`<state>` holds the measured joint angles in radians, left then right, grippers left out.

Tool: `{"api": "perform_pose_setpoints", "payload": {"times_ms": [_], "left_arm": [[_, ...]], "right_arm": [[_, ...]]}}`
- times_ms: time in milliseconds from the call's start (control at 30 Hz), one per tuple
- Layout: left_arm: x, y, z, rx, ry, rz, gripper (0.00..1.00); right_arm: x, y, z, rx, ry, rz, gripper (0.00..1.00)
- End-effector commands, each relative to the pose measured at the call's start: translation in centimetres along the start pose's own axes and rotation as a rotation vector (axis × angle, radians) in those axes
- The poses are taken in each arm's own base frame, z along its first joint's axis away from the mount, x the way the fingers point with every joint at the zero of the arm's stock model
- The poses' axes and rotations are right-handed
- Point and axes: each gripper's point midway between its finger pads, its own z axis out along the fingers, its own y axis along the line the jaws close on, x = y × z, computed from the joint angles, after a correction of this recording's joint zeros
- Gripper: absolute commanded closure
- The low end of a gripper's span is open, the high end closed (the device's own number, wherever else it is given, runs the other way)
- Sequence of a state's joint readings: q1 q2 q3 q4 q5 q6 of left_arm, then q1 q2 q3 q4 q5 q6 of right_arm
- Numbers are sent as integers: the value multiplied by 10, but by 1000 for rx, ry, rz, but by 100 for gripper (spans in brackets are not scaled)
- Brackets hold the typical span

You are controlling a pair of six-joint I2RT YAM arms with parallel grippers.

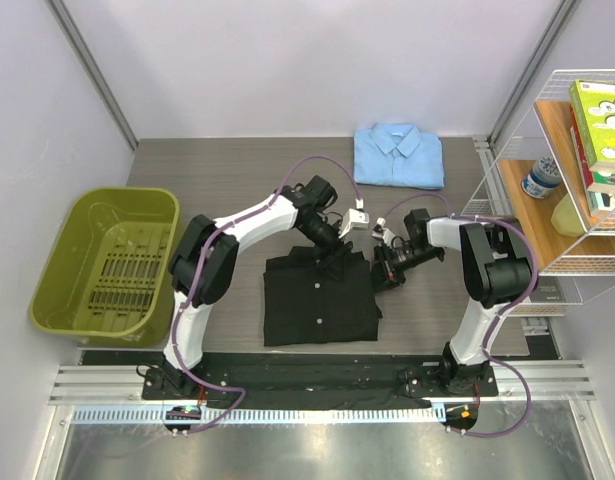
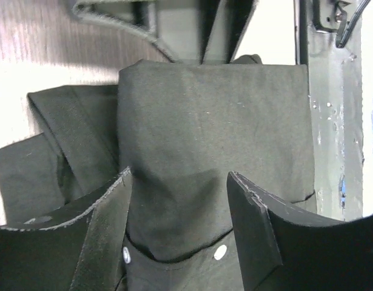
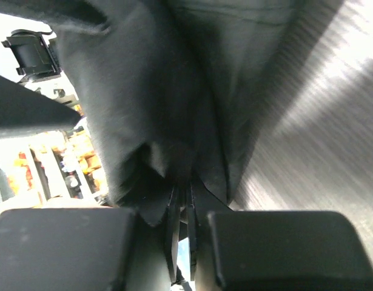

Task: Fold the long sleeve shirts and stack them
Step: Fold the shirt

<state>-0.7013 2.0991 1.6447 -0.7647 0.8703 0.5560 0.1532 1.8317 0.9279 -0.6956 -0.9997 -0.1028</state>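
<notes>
The black long sleeve shirt (image 1: 320, 300) lies partly folded on the table's middle, buttons up. The light blue shirt (image 1: 398, 155) rests folded at the back edge. My left gripper (image 1: 332, 255) is at the black shirt's far edge. In the left wrist view it (image 2: 180, 206) stands open, its fingers (image 2: 107, 212) on either side of a folded flap of black cloth (image 2: 210, 121). My right gripper (image 1: 383, 268) is at the shirt's far right corner. In the right wrist view it (image 3: 182, 197) is pinched shut on a bunch of black cloth (image 3: 150, 91).
A green bin (image 1: 107, 262) stands at the left of the table. A wire shelf (image 1: 577, 150) with books and a jar lines the right side. A metal rail (image 1: 317, 385) runs along the near edge by the arm bases.
</notes>
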Motion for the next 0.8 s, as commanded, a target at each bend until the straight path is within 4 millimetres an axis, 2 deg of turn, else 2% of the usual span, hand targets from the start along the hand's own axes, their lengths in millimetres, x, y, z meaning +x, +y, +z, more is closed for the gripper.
{"api": "perform_pose_setpoints", "payload": {"times_ms": [0, 67, 100, 167, 200, 233, 300, 367, 467, 500, 767], "left_arm": [[-3, -15, 1, 55, -20, -8, 34], [0, -10, 2, 35, -9, -7, 38], [2, -9, 2, 32, -1, -11, 46], [1, -5, 1, 17, 7, -16, 56], [2, -3, 2, 12, 13, -32, 69], [2, 1, 1, 0, 11, -48, 78], [-6, 15, -7, -48, -30, -108, 100], [-15, 28, -21, -84, -80, -132, 100], [-29, 37, -36, -96, -123, -155, 100], [-30, 37, -39, -91, -123, -168, 100], [-19, 48, -31, -88, -97, -191, 100]], "right_arm": [[-10, 10, 5, -52, 2, -1, 89], [-7, 12, 8, -61, 12, 7, 90], [-3, 13, 9, -73, 19, 15, 90], [-2, 14, 9, -81, 21, 17, 90], [-2, 15, 9, -85, 22, 19, 90], [-2, 16, 9, -90, 25, 27, 89], [-2, 15, 9, -92, 35, 33, 85], [3, 15, 9, -90, 51, 46, 82], [4, 15, 8, -89, 62, 57, 83], [4, 15, 8, -93, 64, 56, 88], [13, 8, 14, -100, 102, 113, 93]]}}
